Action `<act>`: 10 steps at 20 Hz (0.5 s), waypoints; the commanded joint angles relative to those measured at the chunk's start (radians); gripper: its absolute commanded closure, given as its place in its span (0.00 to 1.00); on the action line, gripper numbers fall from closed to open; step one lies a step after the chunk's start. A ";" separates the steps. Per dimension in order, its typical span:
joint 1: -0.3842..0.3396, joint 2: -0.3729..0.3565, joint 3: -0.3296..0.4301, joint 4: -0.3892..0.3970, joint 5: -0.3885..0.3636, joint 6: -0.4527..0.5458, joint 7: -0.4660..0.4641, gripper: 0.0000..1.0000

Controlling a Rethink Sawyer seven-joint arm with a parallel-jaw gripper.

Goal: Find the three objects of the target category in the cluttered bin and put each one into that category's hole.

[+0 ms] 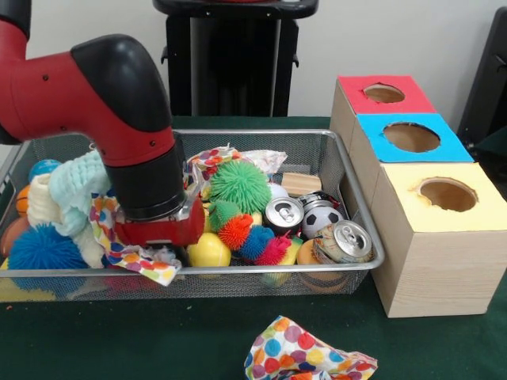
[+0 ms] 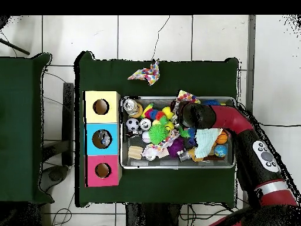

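The silver wire-mesh bin point(image 1: 360, 207) sits on the green table, full of clutter; it also shows in the overhead view point(image 2: 176, 167). My gripper point(image 1: 158, 237) is lowered into the bin's left half in the front view, its red base just above a polka-dot cloth point(image 1: 135, 260). Its tips are hidden by the wrist and the clutter. In the overhead view the wrist point(image 2: 187, 115) covers the gripper. Three boxes with round holes stand beside the bin: red point(image 1: 384, 95), blue point(image 1: 412, 138), yellow point(image 1: 444, 194).
In the bin lie a green spiky ball point(image 1: 239, 184), a blue spiky ball point(image 1: 43, 249), two cans point(image 1: 283, 214) point(image 1: 344, 241), a small football point(image 1: 321, 218), a yellow ball point(image 1: 208, 252) and a pale cloth point(image 1: 71, 190). Another polka-dot cloth point(image 1: 305, 352) lies on the table outside the bin.
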 commanded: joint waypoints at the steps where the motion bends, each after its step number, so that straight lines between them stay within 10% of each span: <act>1: -0.015 0.073 -0.005 -0.139 -0.044 0.154 -0.410 1.00; 10: -0.001 0.070 -0.017 -0.141 -0.045 0.148 -0.412 1.00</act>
